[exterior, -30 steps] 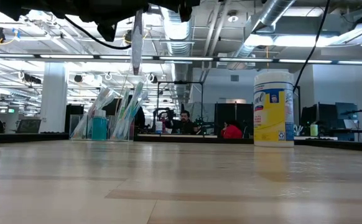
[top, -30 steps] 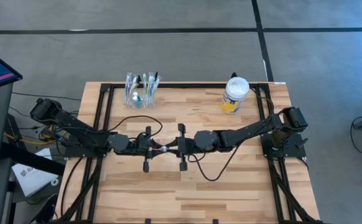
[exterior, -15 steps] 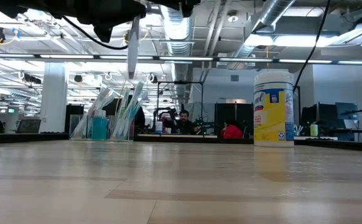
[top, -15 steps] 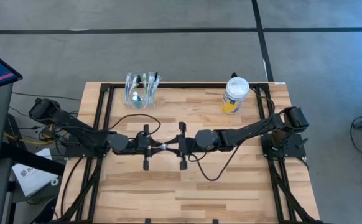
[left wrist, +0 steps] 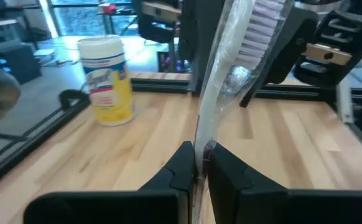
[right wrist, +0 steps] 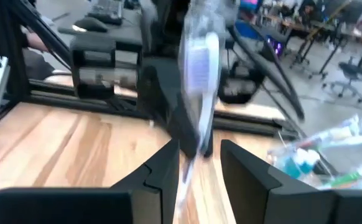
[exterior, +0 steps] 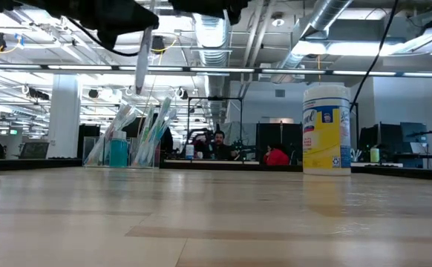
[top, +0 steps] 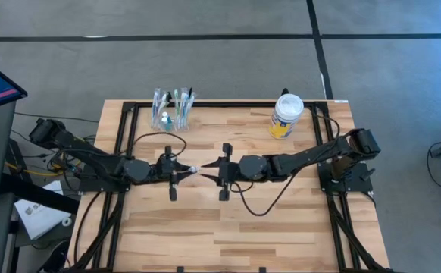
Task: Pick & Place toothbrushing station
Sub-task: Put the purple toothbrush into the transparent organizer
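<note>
Above the middle of the pale wood-plank table (top: 281,227), the left gripper (left wrist: 198,163) pinched a slim white toothbrush (left wrist: 221,93) in clear crinkled wrap. The right gripper (right wrist: 196,155) stood parted just short of the toothbrush. The clear plastic cup (top: 171,111) sat near the far left corner.

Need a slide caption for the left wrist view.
Left gripper clamps a wrapped white toothbrush above the table.

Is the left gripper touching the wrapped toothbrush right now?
Touching. The left wrist view shows the left gripper shut on the wrapped toothbrush, its handle pinched between the fingers.
</note>
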Available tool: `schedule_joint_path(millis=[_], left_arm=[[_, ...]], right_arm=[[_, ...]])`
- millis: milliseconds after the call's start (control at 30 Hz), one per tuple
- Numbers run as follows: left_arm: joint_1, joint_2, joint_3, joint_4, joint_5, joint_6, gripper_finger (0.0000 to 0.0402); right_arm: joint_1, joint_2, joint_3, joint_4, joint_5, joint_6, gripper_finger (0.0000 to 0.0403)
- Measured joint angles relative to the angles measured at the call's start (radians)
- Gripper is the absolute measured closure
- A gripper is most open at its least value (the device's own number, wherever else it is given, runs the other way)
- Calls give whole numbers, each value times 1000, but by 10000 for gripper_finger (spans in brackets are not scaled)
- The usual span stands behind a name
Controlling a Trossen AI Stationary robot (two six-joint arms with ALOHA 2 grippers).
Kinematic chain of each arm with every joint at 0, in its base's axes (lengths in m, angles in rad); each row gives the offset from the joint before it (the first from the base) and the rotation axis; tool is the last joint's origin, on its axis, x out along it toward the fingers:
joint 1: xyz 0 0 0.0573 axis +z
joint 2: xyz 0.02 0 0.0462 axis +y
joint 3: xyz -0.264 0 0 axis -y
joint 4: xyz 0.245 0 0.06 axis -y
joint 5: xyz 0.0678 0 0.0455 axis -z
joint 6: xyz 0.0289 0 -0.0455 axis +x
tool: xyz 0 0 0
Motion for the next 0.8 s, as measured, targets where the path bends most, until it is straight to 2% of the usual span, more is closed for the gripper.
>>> schedule_joint_path(millis=[267, 433, 800], left_arm=[[-3, -112, -1, -153, -200, -24, 386], [0, -184, -34, -162, -322, -24, 386], [48, -382, -122, -177, -372, -24, 386]], right_arm=[[-14, -4, -1, -86, 3, 58, 300], [-10, -14, -1, -123, 3, 70, 305], [2, -41, -2, -213, 3, 105, 317]])
